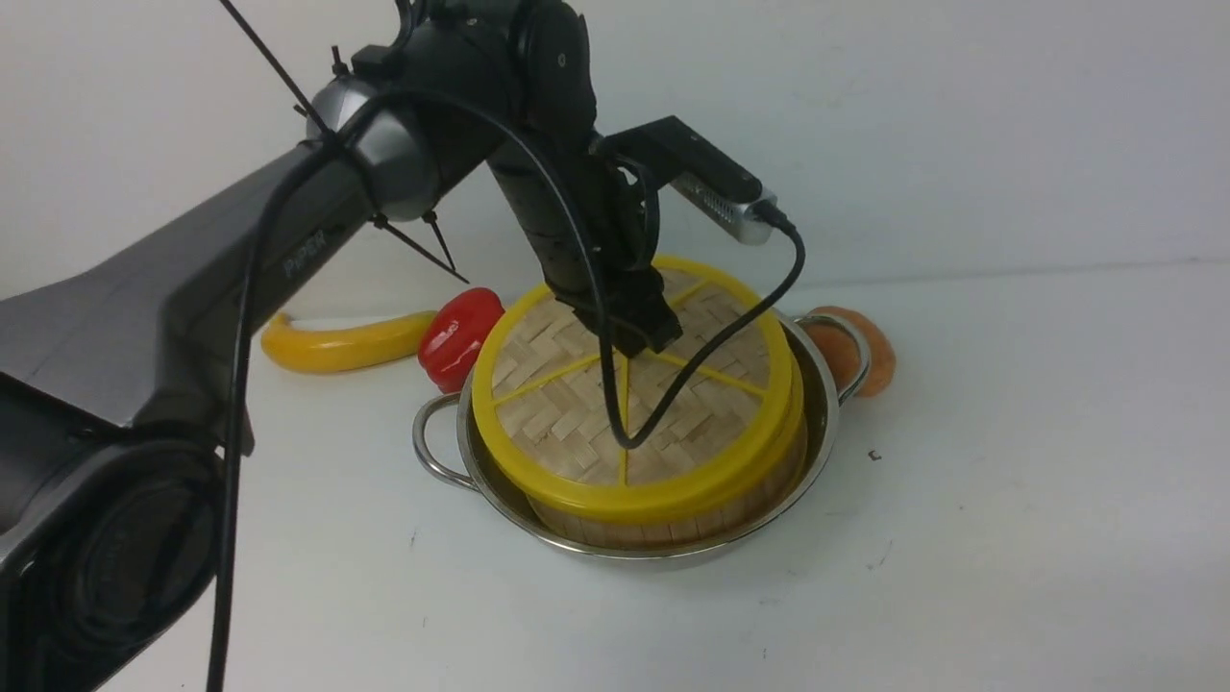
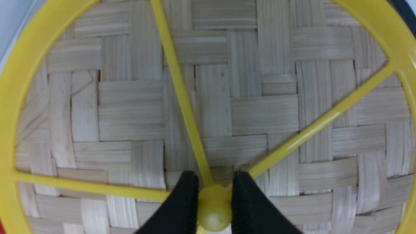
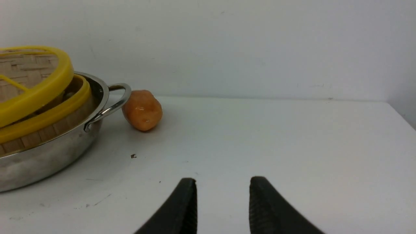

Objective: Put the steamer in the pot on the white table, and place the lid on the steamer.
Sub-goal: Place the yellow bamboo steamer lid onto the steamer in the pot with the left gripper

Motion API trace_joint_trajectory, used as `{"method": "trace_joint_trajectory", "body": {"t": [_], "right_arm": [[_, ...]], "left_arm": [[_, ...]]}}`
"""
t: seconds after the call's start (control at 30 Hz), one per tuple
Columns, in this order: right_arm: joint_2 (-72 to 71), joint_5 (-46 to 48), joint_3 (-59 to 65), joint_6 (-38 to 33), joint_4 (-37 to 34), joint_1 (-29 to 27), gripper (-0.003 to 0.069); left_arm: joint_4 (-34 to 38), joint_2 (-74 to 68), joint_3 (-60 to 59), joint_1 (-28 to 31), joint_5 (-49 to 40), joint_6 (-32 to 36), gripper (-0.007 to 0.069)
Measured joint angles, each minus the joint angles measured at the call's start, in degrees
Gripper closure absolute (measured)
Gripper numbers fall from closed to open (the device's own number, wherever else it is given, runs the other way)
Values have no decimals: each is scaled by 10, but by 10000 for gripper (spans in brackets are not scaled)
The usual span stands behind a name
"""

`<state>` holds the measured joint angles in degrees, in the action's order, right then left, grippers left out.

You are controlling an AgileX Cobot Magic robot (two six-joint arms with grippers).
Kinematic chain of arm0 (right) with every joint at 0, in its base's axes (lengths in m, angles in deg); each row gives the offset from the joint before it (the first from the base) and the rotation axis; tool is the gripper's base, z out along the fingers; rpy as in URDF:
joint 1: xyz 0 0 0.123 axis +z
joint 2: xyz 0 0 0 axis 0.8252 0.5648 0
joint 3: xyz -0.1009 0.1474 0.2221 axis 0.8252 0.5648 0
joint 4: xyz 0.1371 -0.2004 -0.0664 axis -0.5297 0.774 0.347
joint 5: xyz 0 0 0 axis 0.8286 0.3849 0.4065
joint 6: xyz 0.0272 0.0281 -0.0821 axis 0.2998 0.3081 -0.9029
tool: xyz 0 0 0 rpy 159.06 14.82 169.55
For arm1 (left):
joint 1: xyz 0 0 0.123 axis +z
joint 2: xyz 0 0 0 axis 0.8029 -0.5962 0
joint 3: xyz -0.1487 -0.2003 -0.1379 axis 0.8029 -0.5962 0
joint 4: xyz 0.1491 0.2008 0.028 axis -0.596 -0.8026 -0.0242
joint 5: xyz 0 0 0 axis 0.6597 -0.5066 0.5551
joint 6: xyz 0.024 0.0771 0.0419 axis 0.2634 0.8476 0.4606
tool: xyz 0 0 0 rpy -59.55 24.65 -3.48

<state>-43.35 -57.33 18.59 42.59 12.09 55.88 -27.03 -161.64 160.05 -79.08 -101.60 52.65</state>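
Observation:
The pot (image 1: pixel 820 384) stands on the white table (image 1: pixel 1009 500) with the steamer (image 1: pixel 663 531) inside it. On top of the steamer lies the lid (image 1: pixel 567 423), a woven disc with a yellow rim and spokes. My left gripper (image 1: pixel 639 338) holds the lid by its middle, shut on its yellow knob (image 2: pixel 214 208), one black finger (image 2: pixel 183 203) on each side. From the right wrist view the lid (image 3: pixel 39 92) sits tilted, raised off the steamer's rim (image 3: pixel 48 117) on the side towards the pot's handle (image 3: pixel 113 104). My right gripper (image 3: pixel 223 187) hovers low over bare table, open and holding nothing.
A yellow banana (image 1: pixel 336 346) and a red pepper (image 1: pixel 459 332) lie behind the pot on the left. An orange lump (image 1: pixel 865 351) rests against the pot's right handle. A black cable (image 1: pixel 711 346) droops from the left wrist across the lid.

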Motion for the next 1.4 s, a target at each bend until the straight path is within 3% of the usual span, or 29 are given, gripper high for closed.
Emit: {"method": "trace_joint_trajectory", "body": {"t": [1.07,1.4], "right_arm": [[0,0,0,-1,0,0,410],[0,0,0,0,0,0,410]], "left_arm": [[4,-26,0,0,23,9,505],[-5,-26,70,0,1,-6,505]]}}
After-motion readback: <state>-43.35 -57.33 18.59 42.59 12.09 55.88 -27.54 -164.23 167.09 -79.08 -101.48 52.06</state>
